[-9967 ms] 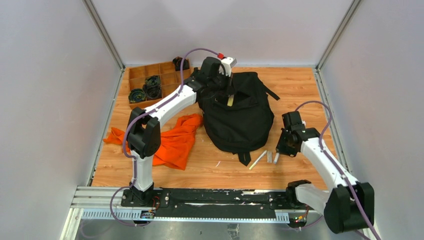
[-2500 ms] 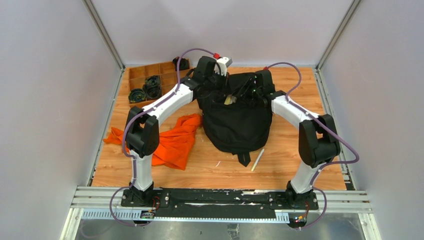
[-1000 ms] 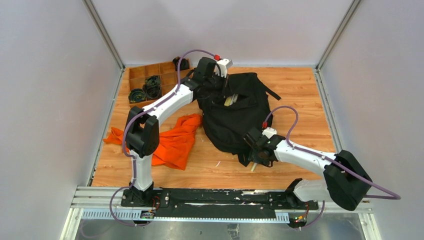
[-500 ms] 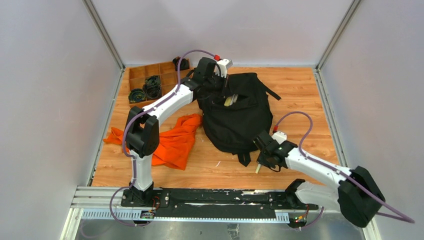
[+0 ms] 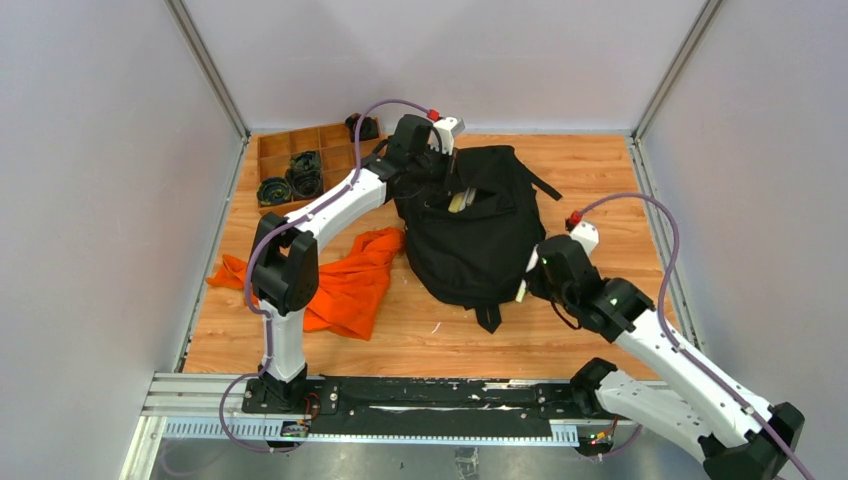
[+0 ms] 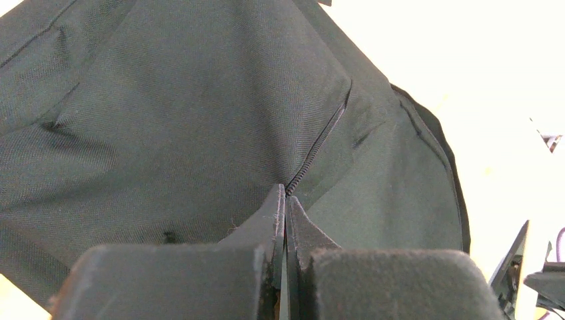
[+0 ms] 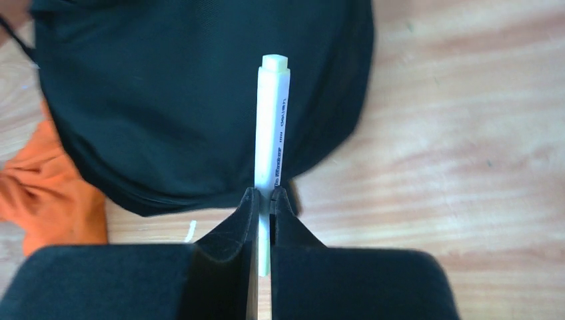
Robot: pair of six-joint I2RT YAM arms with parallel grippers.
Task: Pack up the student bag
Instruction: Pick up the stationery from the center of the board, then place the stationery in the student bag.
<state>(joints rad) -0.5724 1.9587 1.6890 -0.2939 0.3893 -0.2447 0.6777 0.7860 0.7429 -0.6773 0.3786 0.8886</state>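
Observation:
The black student bag point(image 5: 478, 230) lies at the middle back of the table, its pocket open with pale items showing inside. My left gripper point(image 5: 447, 178) is shut on the bag's fabric at the zipper edge point(image 6: 313, 150) and holds the pocket open. My right gripper point(image 5: 528, 285) is shut on a white pen point(image 7: 273, 133) and holds it above the table at the bag's near right edge; the pen also shows in the top view point(image 5: 522, 290). The bag fills the upper left of the right wrist view point(image 7: 166, 100).
An orange cloth point(image 5: 345, 280) lies left of the bag, and shows in the right wrist view point(image 7: 46, 200). A brown compartment tray point(image 5: 300, 170) with black coiled parts stands at the back left. Grey walls enclose the table.
My right gripper has lifted the white pen off the table and moved toward the bag. Earlier it dropped items into the pocket. The left arm has held still.

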